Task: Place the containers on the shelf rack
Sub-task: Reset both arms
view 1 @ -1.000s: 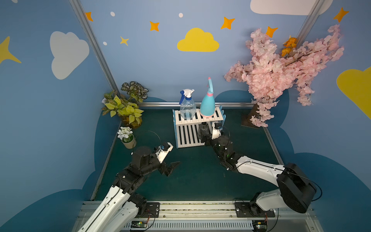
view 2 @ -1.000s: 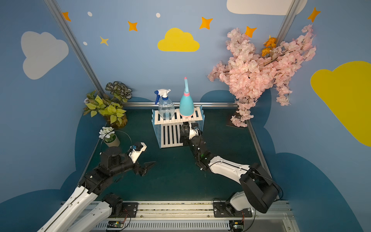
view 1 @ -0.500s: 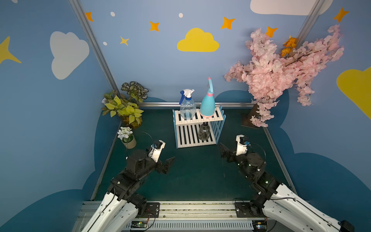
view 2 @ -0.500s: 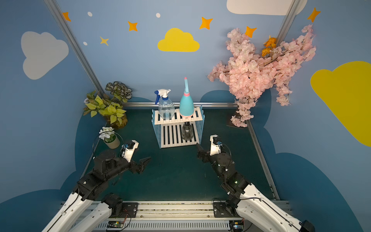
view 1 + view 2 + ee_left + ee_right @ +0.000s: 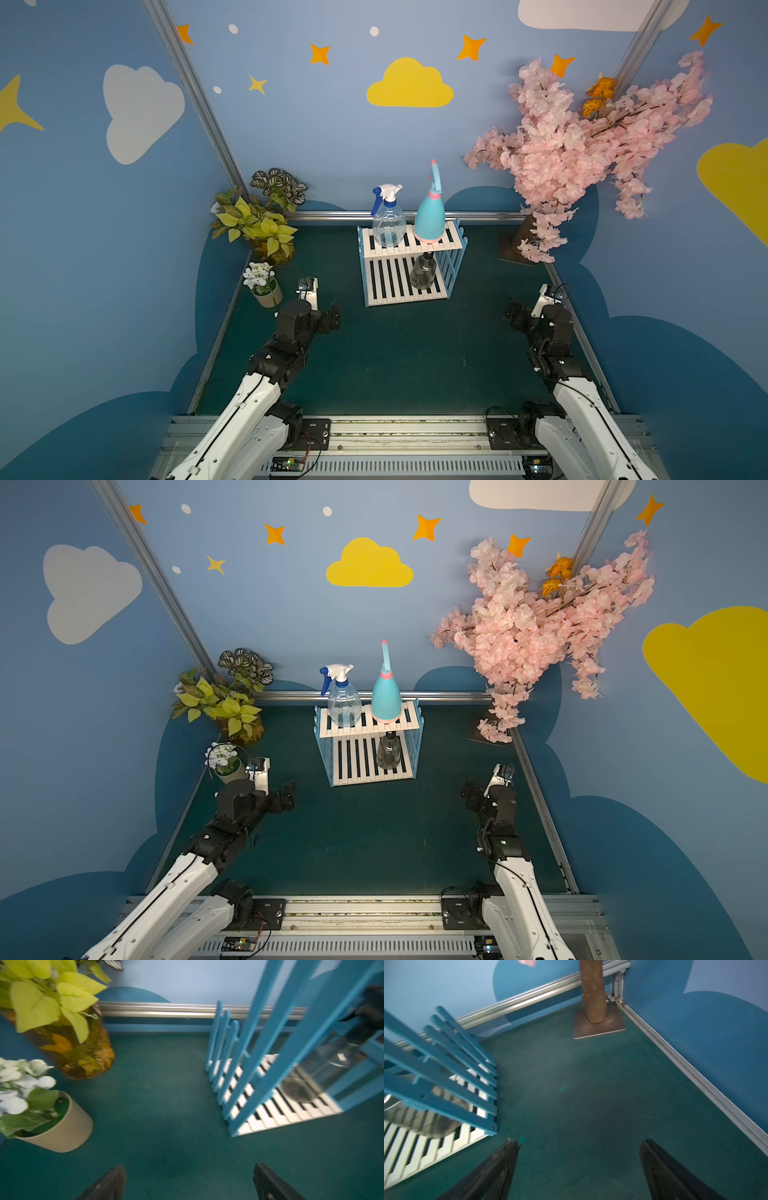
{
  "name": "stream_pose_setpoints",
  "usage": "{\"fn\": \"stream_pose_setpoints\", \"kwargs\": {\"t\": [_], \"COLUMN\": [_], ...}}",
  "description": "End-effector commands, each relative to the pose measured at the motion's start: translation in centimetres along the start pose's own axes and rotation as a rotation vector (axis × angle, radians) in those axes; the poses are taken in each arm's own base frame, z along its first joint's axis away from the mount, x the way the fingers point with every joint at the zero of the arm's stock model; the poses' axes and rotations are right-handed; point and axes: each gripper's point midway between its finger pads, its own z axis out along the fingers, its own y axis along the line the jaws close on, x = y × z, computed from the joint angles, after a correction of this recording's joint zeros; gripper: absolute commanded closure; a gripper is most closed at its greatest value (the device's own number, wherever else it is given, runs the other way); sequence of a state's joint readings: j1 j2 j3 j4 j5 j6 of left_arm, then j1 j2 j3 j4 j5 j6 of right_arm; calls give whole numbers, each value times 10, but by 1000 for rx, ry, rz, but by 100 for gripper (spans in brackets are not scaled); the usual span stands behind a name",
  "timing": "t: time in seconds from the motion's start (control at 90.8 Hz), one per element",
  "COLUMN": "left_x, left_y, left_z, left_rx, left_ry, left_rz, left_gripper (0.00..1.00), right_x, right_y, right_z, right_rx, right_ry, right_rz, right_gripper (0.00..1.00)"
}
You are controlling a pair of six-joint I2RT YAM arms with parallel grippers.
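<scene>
Dark green worktop (image 5: 395, 353) — carrying the shelf rack (image 5: 399, 301), a yellow-leaved potted plant (image 5: 266, 232), a white-flowered pot (image 5: 266, 296), and the blossom tree's base (image 5: 513, 251).

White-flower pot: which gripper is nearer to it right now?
Left. The left gripper hangs open just beside the white-flower pot; the right gripper is open across the mat, by its opposite edge.

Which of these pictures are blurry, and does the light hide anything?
Both top views: sharp, evenly lit; the dark smoky bottle sits dim under the upper tier of the shelf rack. Left wrist view: smeared, the rack's pickets and the yellow-green plant soft-edged. Right wrist view: only slightly soft, with a few small lighter specks on the green mat.
</scene>
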State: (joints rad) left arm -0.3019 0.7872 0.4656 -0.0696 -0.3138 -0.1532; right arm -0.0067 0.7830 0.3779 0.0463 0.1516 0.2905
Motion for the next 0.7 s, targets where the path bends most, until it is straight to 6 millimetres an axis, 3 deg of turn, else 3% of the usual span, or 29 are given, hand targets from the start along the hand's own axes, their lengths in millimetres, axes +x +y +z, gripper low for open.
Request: {"fn": "stream_pose_setpoints", "kwargs": {"t": [0.0, 0.088, 0.22, 0.286, 0.374, 0.485, 0.529, 0.628, 0.694], "left_x": [-25, -14, 19, 9, 23, 33, 27, 34, 33], "left_y": [38, 41, 29, 17, 1, 5, 3, 17, 17], "left_z": [9, 22, 64, 77, 96, 105, 111, 124, 124], "left_rx": [-229, -233, -158, -125, -26, 38, 48, 41, 56], "left_ry": [-200, -266, -172, -246, -218, -204, -209, -76, -106], "left_rz": [38, 91, 202, 255, 273, 219, 227, 155, 152], "left_gripper": [0, 0, 0, 0, 0, 0, 0, 0, 0], "right_x": [-24, -21, -13, -7, 2, 3, 3, 5, 16], "right_y": [-4, -14, -16, -15, -13, -6, -2, 14, 22], "right_z": [11, 26, 42, 48, 56, 62, 65, 73, 81], "right_rx": [-4, 41, 49, 35, 7, -34, -60, -150, -189], "right_ry": [-86, -69, -46, -50, -60, -75, -74, -91, -73], "right_rz": [14, -11, -121, -155, -196, -210, -206, -221, -248], "right_gripper": [2, 2, 2, 2, 2, 2, 3, 3, 3]}}
